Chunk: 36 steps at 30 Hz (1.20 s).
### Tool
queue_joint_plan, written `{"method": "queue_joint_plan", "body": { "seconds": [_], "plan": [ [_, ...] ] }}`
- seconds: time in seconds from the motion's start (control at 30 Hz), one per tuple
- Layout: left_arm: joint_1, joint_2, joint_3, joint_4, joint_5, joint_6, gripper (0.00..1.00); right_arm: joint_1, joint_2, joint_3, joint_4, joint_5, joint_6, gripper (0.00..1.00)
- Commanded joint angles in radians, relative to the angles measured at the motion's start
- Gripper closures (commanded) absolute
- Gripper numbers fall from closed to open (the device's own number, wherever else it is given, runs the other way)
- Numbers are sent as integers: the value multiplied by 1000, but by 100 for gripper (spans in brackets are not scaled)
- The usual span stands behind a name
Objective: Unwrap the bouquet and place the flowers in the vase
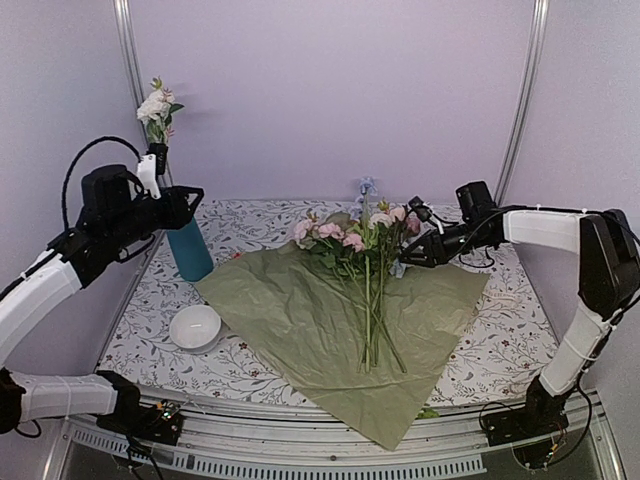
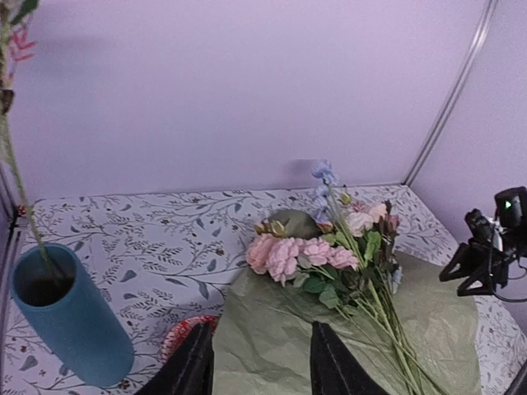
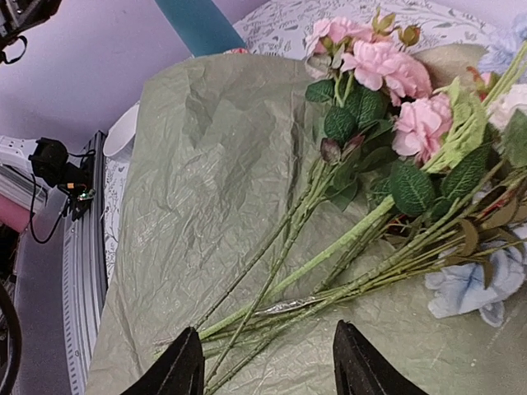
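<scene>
The bouquet lies opened out: an olive-green sheet (image 1: pixel 300 320) is spread flat, with loose pink, cream and blue flowers (image 1: pixel 365 270) on it, stems toward the near edge. The teal vase (image 1: pixel 190 250) stands at the left with one white flower (image 1: pixel 155 105) rising from it. My left gripper (image 1: pixel 188 198) hangs open just above the vase. In the left wrist view the left gripper (image 2: pixel 259 329) has nothing between its fingers, and the vase (image 2: pixel 70 321) is to its left. My right gripper (image 3: pixel 268 329) is open just above the green stems (image 3: pixel 329 247), beside the flower heads at right.
A white bowl (image 1: pixel 195 325) sits near the sheet's left corner. A small red patterned dish (image 2: pixel 181 333) peeks out from under the sheet's edge by the vase. Frame posts (image 1: pixel 525 90) rise at the back corners. The sheet's near corner overhangs the front rail (image 1: pixel 300 450).
</scene>
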Motion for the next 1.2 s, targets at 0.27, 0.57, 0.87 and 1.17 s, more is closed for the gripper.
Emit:
{"method": "queue_joint_plan", "body": {
  "seconds": [0.27,0.57,0.87,1.17],
  "plan": [
    [-418,274,8,116,34,-75,61,232,123,74,-286,240,-96,47],
    [-545,547,-5,253,73,-92,62,338,128,14,-369,423,-107,45],
    [-555,706,-78,394,147,-186,65,377,173,15,-374,477,-104,45],
    [-568,786,-100,467,175,-229,65,381,232,42,-371,463,-91,59]
  ]
}}
